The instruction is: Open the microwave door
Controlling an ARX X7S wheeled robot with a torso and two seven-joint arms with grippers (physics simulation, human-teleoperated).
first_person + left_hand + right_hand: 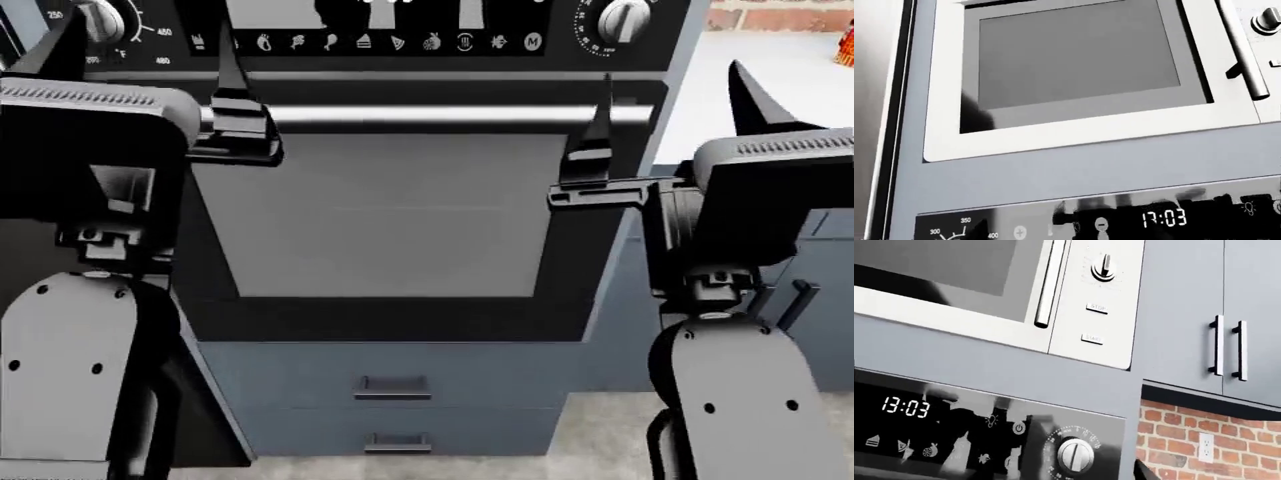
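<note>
The white microwave sits built in above the oven, and its door (1074,65) is shut with a grey window. A silver vertical handle (1244,50) runs down the door's right side, beside the control panel with a knob (1104,267) and two buttons. The right wrist view also shows that handle (1051,282). The microwave lies above the head view's frame. Both arms are raised in front of the oven, below the microwave. My left gripper (140,65) and right gripper (674,105) point upward, each open with nothing between the fingers. Neither touches the microwave.
The black oven below has a control panel with a clock (905,406), knobs (625,18) and a horizontal bar handle (427,115). Grey drawers (394,385) sit under it. Upper cabinets (1217,345), a brick wall (1181,440) and a counter (787,60) lie to the right.
</note>
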